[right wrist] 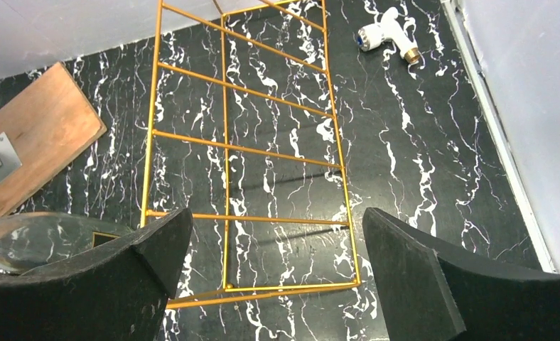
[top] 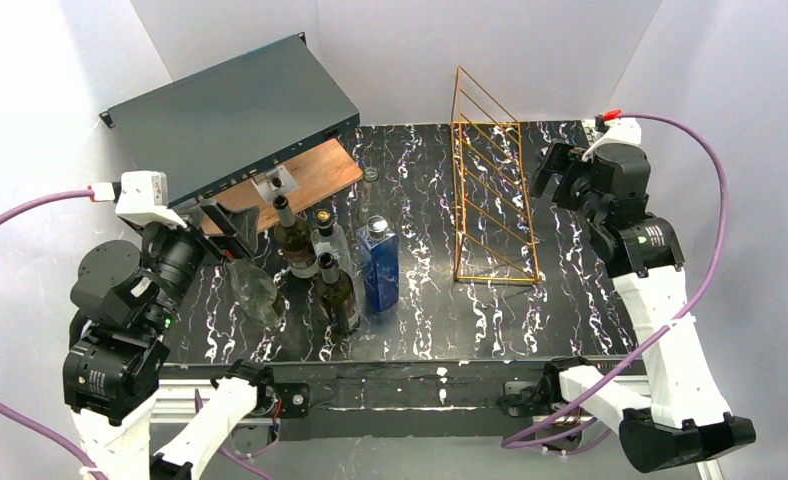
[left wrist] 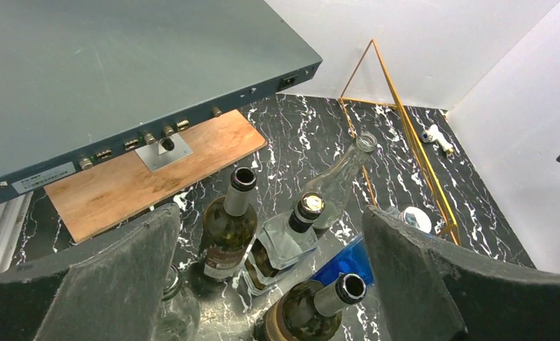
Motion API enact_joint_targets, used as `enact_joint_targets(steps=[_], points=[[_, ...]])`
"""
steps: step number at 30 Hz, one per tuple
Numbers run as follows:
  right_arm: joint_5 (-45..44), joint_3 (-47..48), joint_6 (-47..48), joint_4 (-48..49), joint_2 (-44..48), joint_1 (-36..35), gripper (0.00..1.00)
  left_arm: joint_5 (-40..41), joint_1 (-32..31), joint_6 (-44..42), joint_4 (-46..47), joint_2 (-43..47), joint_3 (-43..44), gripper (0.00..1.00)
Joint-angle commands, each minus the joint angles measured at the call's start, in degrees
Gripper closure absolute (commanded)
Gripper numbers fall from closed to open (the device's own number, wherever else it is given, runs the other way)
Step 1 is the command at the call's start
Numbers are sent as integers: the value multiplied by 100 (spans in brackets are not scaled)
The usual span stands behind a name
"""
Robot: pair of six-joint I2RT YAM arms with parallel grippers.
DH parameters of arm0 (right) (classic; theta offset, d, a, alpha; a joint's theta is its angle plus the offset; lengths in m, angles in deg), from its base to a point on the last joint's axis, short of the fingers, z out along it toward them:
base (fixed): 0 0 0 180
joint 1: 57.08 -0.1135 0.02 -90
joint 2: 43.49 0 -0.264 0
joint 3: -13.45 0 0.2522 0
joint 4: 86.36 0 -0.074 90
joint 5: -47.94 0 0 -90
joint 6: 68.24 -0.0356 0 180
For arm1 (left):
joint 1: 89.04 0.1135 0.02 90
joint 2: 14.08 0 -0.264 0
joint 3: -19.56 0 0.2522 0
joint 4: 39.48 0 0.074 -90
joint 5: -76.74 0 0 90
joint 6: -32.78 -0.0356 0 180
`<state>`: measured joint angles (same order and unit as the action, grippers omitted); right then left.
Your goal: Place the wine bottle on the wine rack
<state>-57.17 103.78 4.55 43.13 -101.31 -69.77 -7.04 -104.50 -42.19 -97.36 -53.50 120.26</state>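
I am seeing the black marbled surface (top: 570,300) carrying the gold wine rack (right wrist: 247,149), clustered bottles (top: 378,265), a wooden board (top: 315,172) and a white fitting (right wrist: 385,32).

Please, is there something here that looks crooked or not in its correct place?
Yes. The grey box at the back left lies turned at an angle to the table and overhangs the wooden board.

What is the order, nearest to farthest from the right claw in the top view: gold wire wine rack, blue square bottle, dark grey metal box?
1. Gold wire wine rack, directly beside the right claw.
2. Blue square bottle, farther left, central.
3. Dark grey metal box, back left corner.
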Motion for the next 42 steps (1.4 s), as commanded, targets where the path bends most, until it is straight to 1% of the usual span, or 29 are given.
enact_joint_targets(steps=[1,5,8,11,14,16,19,22,26,30,37,40,42], points=[[245,74,64,65,-60,33,0,-316,40,5,-46,-136,-56,1],[659,4,159,183,-102,37,0,-487,37,18,-127,-165,-109,1],[1385,-244,295,550,25,32,0,-617,40,18,-176,-217,-98,1],[1881,-418,229,798,49,30,0,-1005,37,-6,-185,-285,-73,1],[2413,-353,162,759,-253,6,0,-1426,35,4,-189,-379,-63,1],[2639,-320,81,840,-388,-192,0,-1730,39,51,-185,-478,-70,1],[2389,-392,9,1165,-460,-1009,0,-2194,40,170,-193,-670,-101,1],[1977,-467,72,1472,-598,-2094,0,-2651,36,287,-183,-817,-161,1],[1644,-545,210,1814,-697,-2980,0,-2912,39,413,-176,-861,-298,1],[1543,-617,447,2005,-699,-3569,0,-3102,41,502,-182,-865,-402,1],[1546,-671,706,1967,-688,-4141,0,-3361,37,752,4,-928,-541,1],[980,-762,710,2006,-642,-4552,0,-3431,41,900,120,-957,-612,1],[423,-875,721,2075,-575,-4870,0,-3455,39,1003,183,-962,-634,1]])
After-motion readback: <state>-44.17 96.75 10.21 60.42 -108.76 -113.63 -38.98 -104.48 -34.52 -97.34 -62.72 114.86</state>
